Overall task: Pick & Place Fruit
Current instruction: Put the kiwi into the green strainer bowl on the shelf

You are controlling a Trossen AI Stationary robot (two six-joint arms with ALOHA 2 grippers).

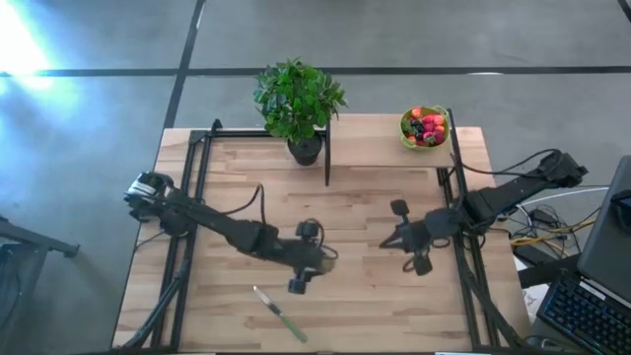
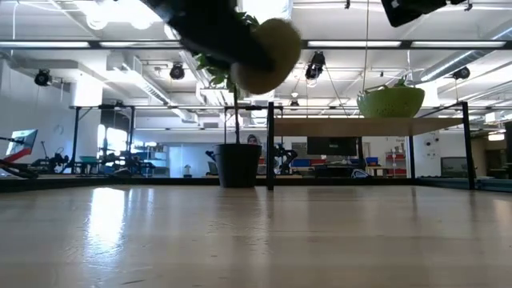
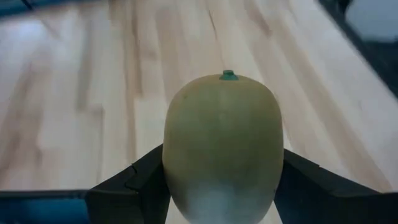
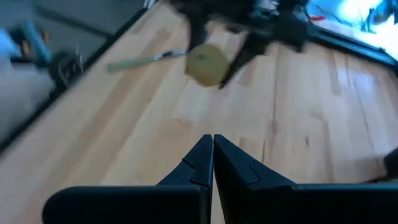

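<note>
Kiwi [image 3: 222,143], dull green with a small green nub on top, clamped between my left gripper's [image 1: 317,258] two dark fingers [image 3: 134,186]; it fills the lower middle of the left wrist view. Left gripper sits over the middle of the table [image 1: 375,316], clear of the wood: in the low view the kiwi hangs high above the surface. Right gripper [image 4: 212,158], fingers pressed together and holding nothing, points across the boards toward the kiwi; from above I see it just right of centre, near the left gripper but apart from it. Knife [image 1: 281,314], green-handled, lies flat on the front part of the table, near the left gripper. Bowl [image 1: 425,128], lime green, stands at the far right corner, holding red, orange and dark berries [image 1: 428,129]. Plant [image 1: 298,99], in a dark pot, stands at the far edge, left of the bowl.
</note>
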